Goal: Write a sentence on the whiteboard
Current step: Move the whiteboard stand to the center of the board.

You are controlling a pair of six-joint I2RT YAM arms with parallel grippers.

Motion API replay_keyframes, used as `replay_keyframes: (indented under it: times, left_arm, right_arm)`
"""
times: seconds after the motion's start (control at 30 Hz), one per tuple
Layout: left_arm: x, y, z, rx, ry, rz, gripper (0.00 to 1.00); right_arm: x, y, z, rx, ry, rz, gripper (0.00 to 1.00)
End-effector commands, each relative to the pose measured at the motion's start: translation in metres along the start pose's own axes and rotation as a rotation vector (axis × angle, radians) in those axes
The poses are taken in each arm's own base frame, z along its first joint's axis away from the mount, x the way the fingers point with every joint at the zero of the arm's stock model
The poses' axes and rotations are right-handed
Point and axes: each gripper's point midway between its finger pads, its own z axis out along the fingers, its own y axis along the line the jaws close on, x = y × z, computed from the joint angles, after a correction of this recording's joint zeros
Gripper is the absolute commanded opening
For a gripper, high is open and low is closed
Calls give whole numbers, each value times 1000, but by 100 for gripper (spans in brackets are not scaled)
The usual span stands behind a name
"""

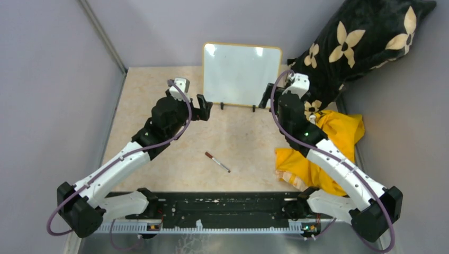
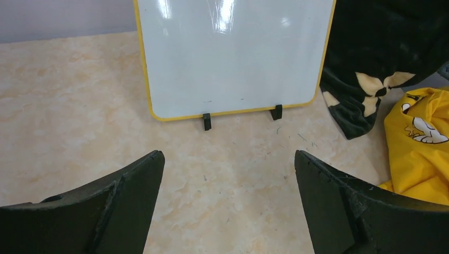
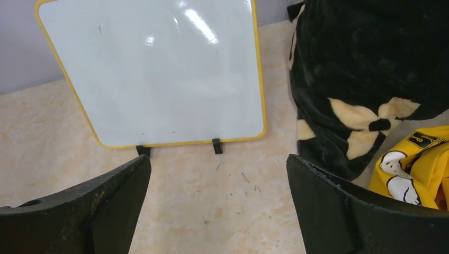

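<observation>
left fingers (image 2: pixel 132 211) spread wide and empty, right fingers (image 3: pixel 328 211) wide too, both near the whiteboard (image 1: pixel 241 74) standing on its feet at the far side of the surface (image 1: pixel 249 137), marker (image 1: pixel 217 162) lying between the arms

The left arm (image 1: pixel 114 166) and right arm (image 1: pixel 339 164): long links in white shells dotted with small screws, blocky black joints and wrists, white end caps. A purple cable (image 1: pixel 189 108) loops along each. The fingers (image 2: pixel 132 196) are matte black wedges with scuffed, dusty edges.
</observation>
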Motion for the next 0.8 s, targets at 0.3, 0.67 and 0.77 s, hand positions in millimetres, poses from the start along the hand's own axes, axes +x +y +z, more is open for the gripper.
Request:
replay_keyframes:
  times: [0.3, 0.67, 0.77]
  left_arm:
    - [-6, -2, -4, 25, -65, 1, 99]
    - [-12, -6, -13, 60, -112, -18, 99]
    - [-12, -6, -14, 63, -114, -17, 99]
  right_arm:
    - [-15, 9, -6, -97, -81, 25, 95]
    - [12, 37, -20, -302, 28, -63, 88]
    - [44, 38, -17, -290, 108, -85, 86]
